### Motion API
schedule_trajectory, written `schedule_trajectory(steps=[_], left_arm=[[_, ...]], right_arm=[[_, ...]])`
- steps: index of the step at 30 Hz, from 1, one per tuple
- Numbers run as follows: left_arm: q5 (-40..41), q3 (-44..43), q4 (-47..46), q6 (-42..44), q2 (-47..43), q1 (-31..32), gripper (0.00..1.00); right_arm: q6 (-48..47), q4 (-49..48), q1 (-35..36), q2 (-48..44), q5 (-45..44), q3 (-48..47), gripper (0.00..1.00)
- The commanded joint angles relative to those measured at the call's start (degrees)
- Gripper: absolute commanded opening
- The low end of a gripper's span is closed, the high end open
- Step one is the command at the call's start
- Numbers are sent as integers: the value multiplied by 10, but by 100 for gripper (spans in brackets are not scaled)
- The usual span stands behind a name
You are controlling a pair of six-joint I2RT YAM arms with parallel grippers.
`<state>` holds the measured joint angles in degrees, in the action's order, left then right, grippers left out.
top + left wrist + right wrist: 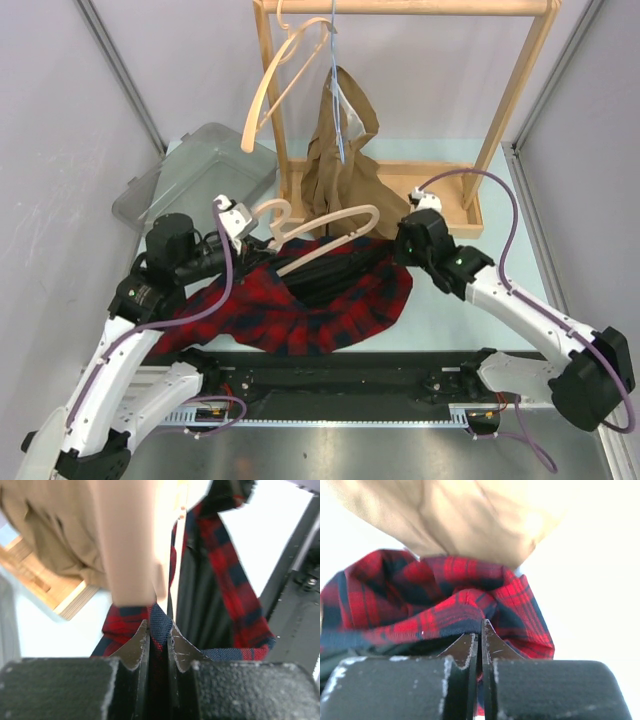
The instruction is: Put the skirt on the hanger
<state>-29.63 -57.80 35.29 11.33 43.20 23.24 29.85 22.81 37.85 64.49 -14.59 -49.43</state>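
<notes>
**Operator:** Where is my skirt?

**Helper:** Your red checked skirt (340, 310) is held up over the table (420, 320), between your two end effectors.

**Operator:** What is my left end effector (159, 632) doing?

**Helper:** It is pinched tight on a fold of the skirt. The pale hanger (130, 545) is just past its tips, lying over the cloth.

**Operator:** And my right end effector (480, 630)?

**Helper:** Its fingers are pressed together on the skirt's edge. A brown cloth (470, 520) hangs just beyond it.
</notes>
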Motion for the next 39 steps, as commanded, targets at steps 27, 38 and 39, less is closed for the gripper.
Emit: schedule_trajectory(steps=[27,38,39], left_arm=[[22,8,-8,2,17,11,0],[70,7,-12,-2,45,51,0],[70,4,-14,-2,50,53,0]], right_arm=[[-12,57,-110,83,101,-280,0],[-39,103,-38,75,98,-335,0],[-45,104,-10,71,98,-335,0]])
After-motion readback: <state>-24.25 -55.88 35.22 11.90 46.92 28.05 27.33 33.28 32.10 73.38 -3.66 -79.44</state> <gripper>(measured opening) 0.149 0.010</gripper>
